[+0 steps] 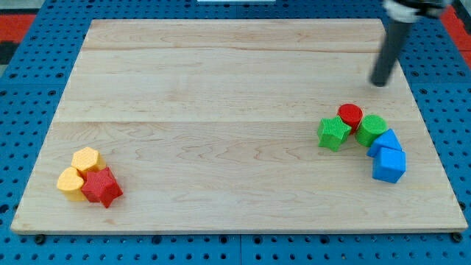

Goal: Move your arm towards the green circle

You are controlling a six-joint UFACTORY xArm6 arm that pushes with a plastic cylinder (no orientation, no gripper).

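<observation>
Down by the bottom-left corner of the pale wooden board, two yellow blocks and a red star huddle. Toward the right edge, the green circle touches a red cylinder, with a green star and what look like two blue blocks alongside. My tip sits above them, apart, bare rod. Blue pegboard surrounds everything.

Green circle, red circle, pale wood board.

One camera looks down steeply at the whole wooden board.
</observation>
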